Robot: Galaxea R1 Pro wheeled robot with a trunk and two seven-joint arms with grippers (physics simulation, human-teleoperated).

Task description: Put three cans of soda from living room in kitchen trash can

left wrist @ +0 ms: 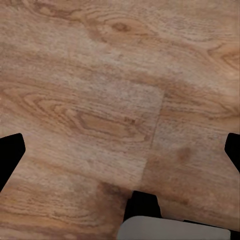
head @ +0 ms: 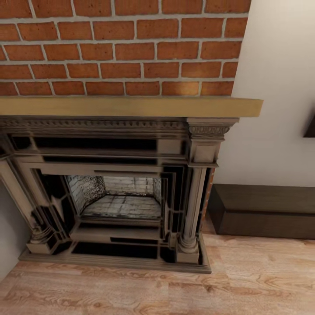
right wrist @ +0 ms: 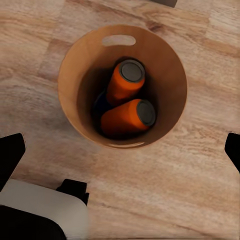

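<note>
The head view looks forward and down at the fireplace. Both wrist views face straight down, close over the wood floor, which all three views share.

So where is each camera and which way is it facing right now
Head: up on the robot, looking forward and down at the fireplace, brick chimney and bench.
Left wrist: facing down at wood floor; dark fingertips at the edges.
Right wrist: facing down into the bin holding two orange cans; fingertips at the edges.
All share the floor.
</note>
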